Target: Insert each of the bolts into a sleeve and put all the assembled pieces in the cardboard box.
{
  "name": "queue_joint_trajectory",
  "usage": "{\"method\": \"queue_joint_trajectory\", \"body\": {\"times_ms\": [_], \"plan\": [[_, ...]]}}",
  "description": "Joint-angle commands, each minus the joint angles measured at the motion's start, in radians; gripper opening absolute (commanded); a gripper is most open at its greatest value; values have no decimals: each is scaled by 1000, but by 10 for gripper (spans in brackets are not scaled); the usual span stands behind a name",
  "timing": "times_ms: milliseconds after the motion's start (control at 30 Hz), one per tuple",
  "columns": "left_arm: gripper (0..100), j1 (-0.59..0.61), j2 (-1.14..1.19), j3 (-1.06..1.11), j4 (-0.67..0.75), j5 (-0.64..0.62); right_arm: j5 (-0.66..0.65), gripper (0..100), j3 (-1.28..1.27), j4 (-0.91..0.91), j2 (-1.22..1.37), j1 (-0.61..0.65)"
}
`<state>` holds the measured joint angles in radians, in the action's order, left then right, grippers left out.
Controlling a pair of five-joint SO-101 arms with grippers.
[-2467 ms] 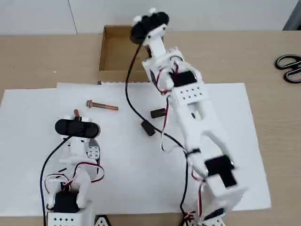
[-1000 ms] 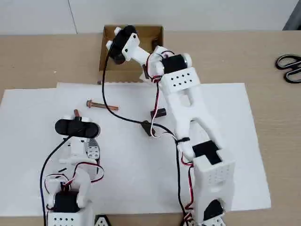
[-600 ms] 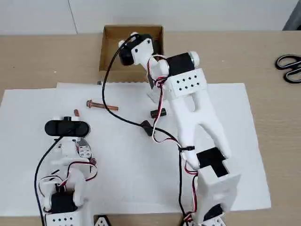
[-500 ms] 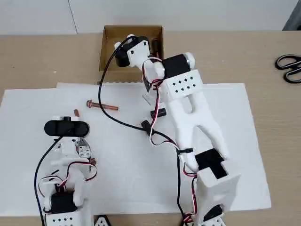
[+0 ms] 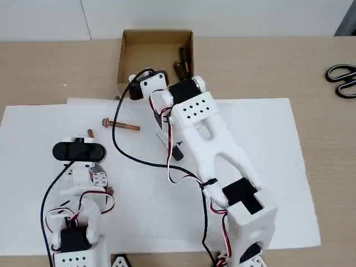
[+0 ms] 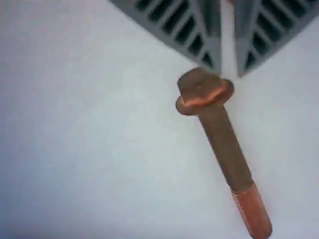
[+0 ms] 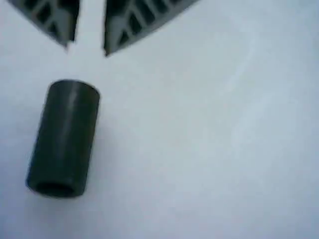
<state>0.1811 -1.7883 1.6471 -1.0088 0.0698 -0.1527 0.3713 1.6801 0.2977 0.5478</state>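
Observation:
My left gripper hovers over the white paper, its jaws shut to a thin slit, with nothing held. Its tips sit just off the hexagonal head of a copper bolt lying flat. That bolt pokes out ahead of the left arm. A second bolt lies further up the paper. My right gripper hangs empty above the paper, its jaws a narrow gap apart. A black sleeve lies on its side close beside it. The cardboard box holds assembled pieces in its right corner.
The right arm stretches diagonally across the white paper sheet, its cable looping over the middle. A small black piece lies by that arm. Scissors rest at the table's far right edge.
The right arm has pulled back out of the box and come down over the paper, leaving assembled pieces in the box. The left arm shifted slightly to the left.

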Motion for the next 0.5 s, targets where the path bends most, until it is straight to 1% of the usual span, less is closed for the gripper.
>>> {"method": "queue_joint_trajectory", "body": {"times_ms": [0,133,267,333,467], "plan": [[8,5,-12,-4,15,2,9,69,-6,5,-56,5],[8,5,-12,-4,15,2,9,162,-46,1,-54,8],[8,5,-12,-4,15,2,5,169,-87,-19,-54,7],[8,5,-12,-4,15,2,-17,169,-109,-51,-54,10],[8,5,-12,-4,15,2,-18,169,-124,-107,-33,10]]}}
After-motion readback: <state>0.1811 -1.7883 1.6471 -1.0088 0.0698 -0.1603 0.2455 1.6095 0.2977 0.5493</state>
